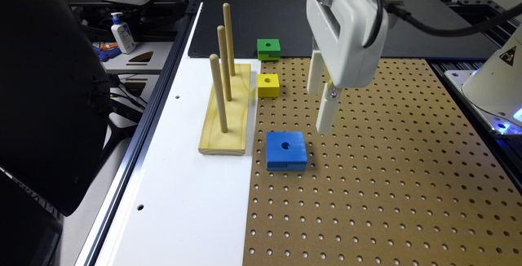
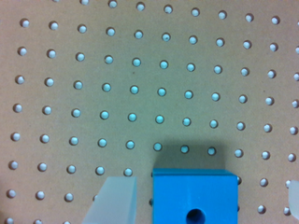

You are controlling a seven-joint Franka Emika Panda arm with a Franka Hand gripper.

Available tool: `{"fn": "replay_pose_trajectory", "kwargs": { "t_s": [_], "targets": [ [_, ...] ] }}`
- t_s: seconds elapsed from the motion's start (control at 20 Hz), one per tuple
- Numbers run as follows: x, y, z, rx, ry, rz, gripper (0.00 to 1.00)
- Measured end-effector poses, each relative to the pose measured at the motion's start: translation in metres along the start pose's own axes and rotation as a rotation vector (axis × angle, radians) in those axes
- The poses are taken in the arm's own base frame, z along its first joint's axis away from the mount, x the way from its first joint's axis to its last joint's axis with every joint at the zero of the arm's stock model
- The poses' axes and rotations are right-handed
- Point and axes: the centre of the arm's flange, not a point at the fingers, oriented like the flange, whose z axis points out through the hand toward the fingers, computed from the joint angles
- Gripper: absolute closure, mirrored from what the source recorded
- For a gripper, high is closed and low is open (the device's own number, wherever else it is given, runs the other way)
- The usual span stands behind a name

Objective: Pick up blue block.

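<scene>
The blue block (image 1: 285,150) lies flat on the brown pegboard (image 1: 387,176), its round hole facing up and a notch along its near side. My gripper (image 1: 319,111) hangs above the board, just beyond the block and slightly toward the exterior view's right, not touching it. In the wrist view the blue block (image 2: 194,196) sits partly in frame between the two white fingers (image 2: 114,201). The gripper (image 2: 204,189) is open, its jaws wide apart and holding nothing.
A yellow cube (image 1: 268,85) and a green cube (image 1: 268,49) sit farther back on the board. A wooden base with three upright pegs (image 1: 225,111) stands on the white panel (image 1: 183,200) to the exterior view's left of the block. The robot base (image 1: 495,82) is at the exterior view's right.
</scene>
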Motion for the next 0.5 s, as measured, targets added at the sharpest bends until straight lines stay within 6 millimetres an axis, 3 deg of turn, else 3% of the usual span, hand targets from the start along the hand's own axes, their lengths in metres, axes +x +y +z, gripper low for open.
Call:
{"fn": "replay_pose_trajectory", "kwargs": {
  "t_s": [0.35,0.5],
  "targets": [
    [0.007,-0.003,-0.006,0.013,0.009,0.007,0.0],
    [0.011,-0.004,0.017,0.013,0.003,0.003,0.0]
  ]
}}
